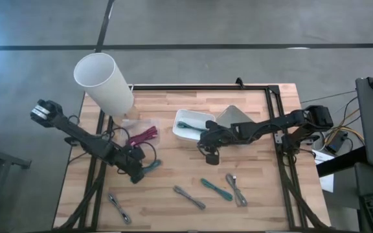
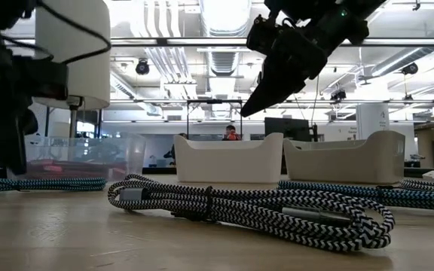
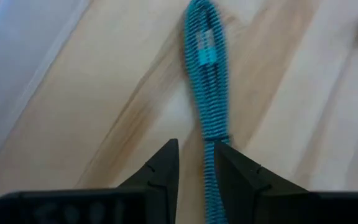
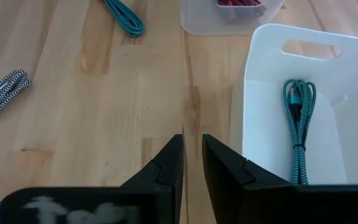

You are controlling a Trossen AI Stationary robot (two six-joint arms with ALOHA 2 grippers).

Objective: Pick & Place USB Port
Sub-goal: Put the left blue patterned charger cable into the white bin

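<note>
A teal braided USB cable bundle [image 1: 152, 166] [image 3: 205, 68] lies on the wooden table left of centre. My left gripper [image 1: 138, 176] [image 3: 196, 149] is low over its near end, slanting down and open, with the cable running into the gap between the fingers. My right gripper [image 1: 211, 157] [image 4: 192, 140] hangs above the table just in front of the white bin [image 1: 181, 115] [image 4: 253, 93]. Its fingers are a narrow gap apart with nothing between them. A second teal cable [image 4: 298, 112] lies in that bin. My left gripper stands with one finger on each side of the teal cable's near end [image 3: 211, 152], coming from above at a slant and pointing along the cable. The cable lies flat on the table. I cannot tell whether the fingers touch it.
A clear container [image 1: 135, 126] with red cables [image 1: 142, 136] stands by a tall white cylinder [image 1: 103, 83]. A grey tray [image 1: 233, 116] sits next to the white bin. Loose bundles lie near the front edge: grey ones [image 1: 118, 207] [image 1: 190, 197] [image 1: 236, 189] and a teal one [image 1: 217, 189].
</note>
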